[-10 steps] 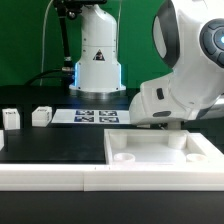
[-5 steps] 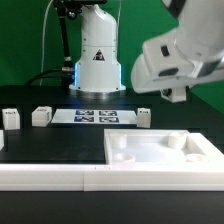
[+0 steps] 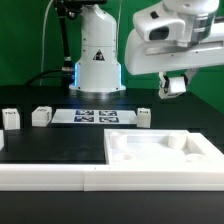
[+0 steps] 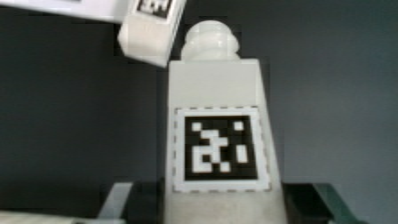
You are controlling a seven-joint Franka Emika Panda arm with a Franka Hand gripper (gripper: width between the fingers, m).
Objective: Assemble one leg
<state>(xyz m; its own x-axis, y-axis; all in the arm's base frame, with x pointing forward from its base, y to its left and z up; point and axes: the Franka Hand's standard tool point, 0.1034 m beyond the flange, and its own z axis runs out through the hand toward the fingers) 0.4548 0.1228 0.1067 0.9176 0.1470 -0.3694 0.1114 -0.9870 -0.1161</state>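
Note:
My gripper (image 3: 173, 87) hangs high above the table at the exterior view's right, shut on a white leg (image 3: 175, 85). In the wrist view the leg (image 4: 217, 110) stands between the two fingers (image 4: 128, 202), its black-and-white tag facing the camera and a rounded peg at its far end. The gripper (image 4: 217, 206) clamps its lower part. The large flat white panel (image 3: 150, 158) with recessed corners lies on the table below. Three more legs stand on the table: one (image 3: 144, 116) beside the marker board and two (image 3: 41, 116) (image 3: 10, 118) at the exterior view's left.
The marker board (image 3: 95, 116) lies at the middle back, in front of the robot base (image 3: 98, 60). A long white rail (image 3: 50, 176) runs along the front edge. Another tagged white part (image 4: 151, 30) shows beyond the held leg in the wrist view.
The arm has risen from just above the panel, carrying the leg up with it. The parts on the table have not moved.

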